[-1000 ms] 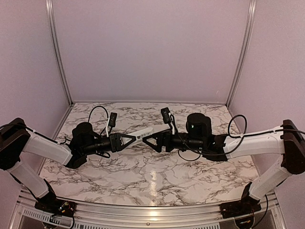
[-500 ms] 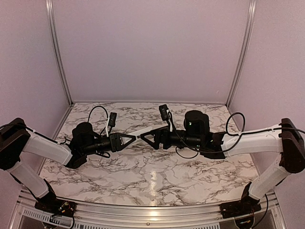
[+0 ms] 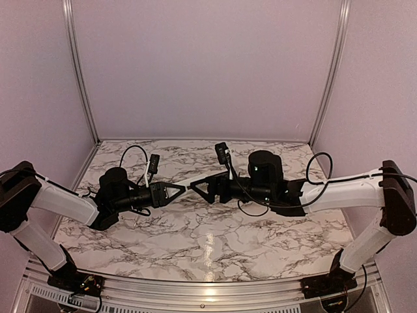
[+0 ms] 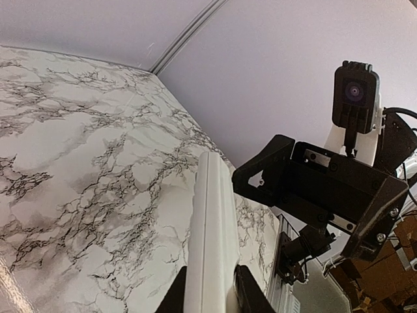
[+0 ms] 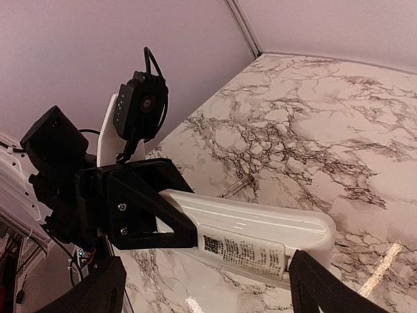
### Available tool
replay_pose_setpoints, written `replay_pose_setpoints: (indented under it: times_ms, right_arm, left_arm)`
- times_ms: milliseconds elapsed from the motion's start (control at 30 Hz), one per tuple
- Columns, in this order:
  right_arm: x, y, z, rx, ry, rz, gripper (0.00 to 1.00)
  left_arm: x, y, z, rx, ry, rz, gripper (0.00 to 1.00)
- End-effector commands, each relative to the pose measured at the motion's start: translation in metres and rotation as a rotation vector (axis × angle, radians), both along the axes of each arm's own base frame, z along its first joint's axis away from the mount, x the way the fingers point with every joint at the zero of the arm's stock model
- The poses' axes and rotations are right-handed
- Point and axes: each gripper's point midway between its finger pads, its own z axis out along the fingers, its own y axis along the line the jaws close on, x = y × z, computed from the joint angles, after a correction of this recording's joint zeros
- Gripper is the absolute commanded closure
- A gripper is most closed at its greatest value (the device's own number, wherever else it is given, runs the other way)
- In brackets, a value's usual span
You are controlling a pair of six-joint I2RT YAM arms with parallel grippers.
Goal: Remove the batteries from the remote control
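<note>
My left hand is clenched on the remote control, above the desk. My right hand stands released, fingers spread beside the remote's free end.

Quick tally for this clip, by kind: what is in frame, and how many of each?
remote control: 1
pincers: 2 (left pincer, right pincer)
wrist cameras: 2 (left wrist camera, right wrist camera)
Total: 5
</note>
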Motion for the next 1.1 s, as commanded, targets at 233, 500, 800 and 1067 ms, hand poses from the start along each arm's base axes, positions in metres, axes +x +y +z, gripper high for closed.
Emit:
replay_pose_setpoints:
  times_ms: [233,500,800,1067]
  right_arm:
    - [0.011,0.003,-0.009,-0.056,-0.004,-0.061,0.15]
    - [0.016,0.017,-0.016,-0.071,-0.004,-0.061,0.15]
    - [0.02,0.028,-0.028,-0.082,0.007,-0.071,0.15]
    - [0.021,0.042,-0.035,-0.054,0.026,-0.057,0.15]
  left_arm:
    - [-0.006,-0.001,0.023,-0.048,-0.052,-0.025,1.0]
    - [-0.007,-0.002,0.025,-0.056,-0.056,-0.034,1.0]
    - [-0.008,-0.002,0.026,-0.06,-0.058,-0.04,1.0]
    - [-0.009,-0.002,0.026,-0.064,-0.059,-0.044,1.0]
